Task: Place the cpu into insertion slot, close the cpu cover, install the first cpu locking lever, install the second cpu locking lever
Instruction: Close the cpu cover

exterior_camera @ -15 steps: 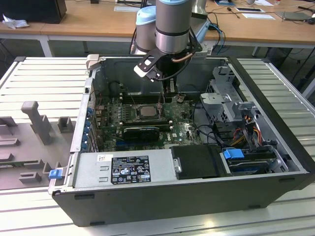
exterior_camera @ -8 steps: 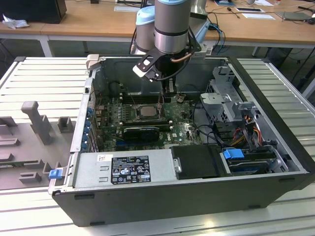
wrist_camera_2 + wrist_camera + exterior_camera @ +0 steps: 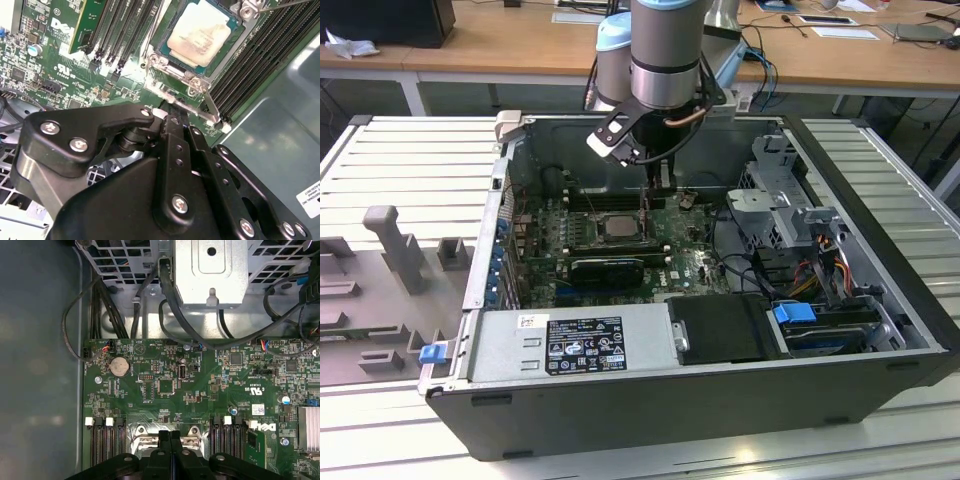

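Just beside the insertion slot (image 3: 170,67) rim, gripper (image 3: 175,119), jaws together, perhaps touching.

one cpu (image 3: 200,30) sits in one insertion slot (image 3: 172,70). two banks of long black memory slots (image 3: 125,30) flank the cpu, one on each side. just beside the cpu lies one long black card (image 3: 610,268), and farther from the cpu one grey power supply (image 3: 570,345). one round coin cell (image 3: 119,367) sits apart from the cpu. two blue tabs (image 3: 795,312) lie well apart from the cpu. over the cpu hangs one arm (image 3: 665,50) with one gripper (image 3: 170,436).
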